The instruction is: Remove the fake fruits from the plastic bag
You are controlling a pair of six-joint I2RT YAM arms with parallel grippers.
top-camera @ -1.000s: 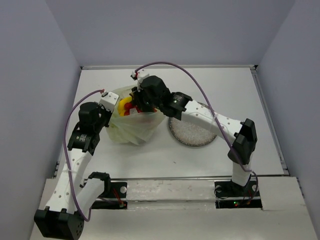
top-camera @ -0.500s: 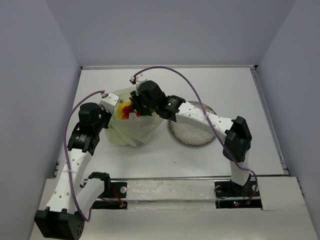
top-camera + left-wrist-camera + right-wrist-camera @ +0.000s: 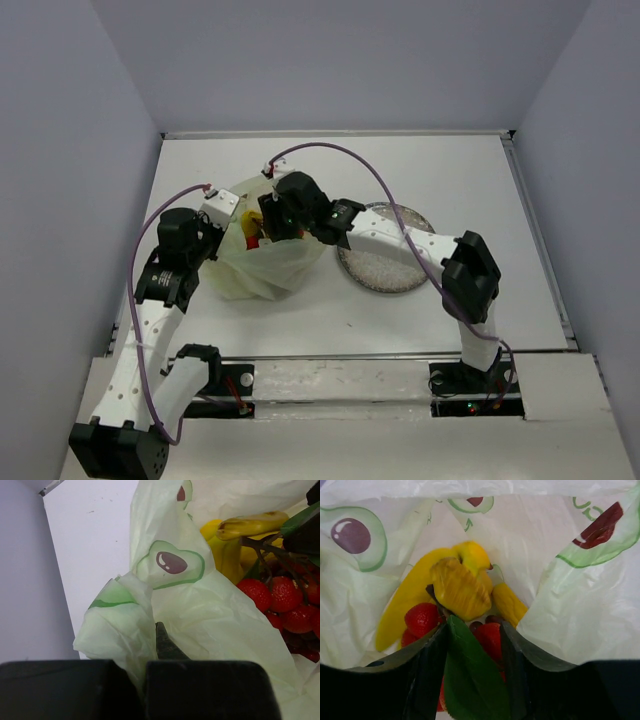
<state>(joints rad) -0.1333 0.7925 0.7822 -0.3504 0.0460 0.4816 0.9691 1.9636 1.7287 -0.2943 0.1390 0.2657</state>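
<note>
The pale green plastic bag (image 3: pixel 262 268) with avocado prints sits left of centre on the table, mouth up. My left gripper (image 3: pixel 222 222) is shut on the bag's left rim; thin film is bunched between the fingers (image 3: pixel 162 640). My right gripper (image 3: pixel 272 222) is down inside the bag's mouth. In the right wrist view its jaws (image 3: pixel 472 630) are closing round a green leaf (image 3: pixel 470 675) and a red berry of the berry bunch (image 3: pixel 420 619). Beyond lie a yellow banana (image 3: pixel 402 605), a round yellow-orange fruit (image 3: pixel 457 587), a second banana (image 3: pixel 509 604) and dark grapes (image 3: pixel 492 620).
The speckled grey plate (image 3: pixel 385 270) lies just right of the bag, under my right forearm. White walls enclose the table on the back and sides. The bag's wall (image 3: pixel 580 605) folds in close on the right of my right fingers.
My right gripper has moved down into the bag's mouth onto the fruits. The bag has sagged and spread at its base. My left gripper has kept its hold on the rim.
</note>
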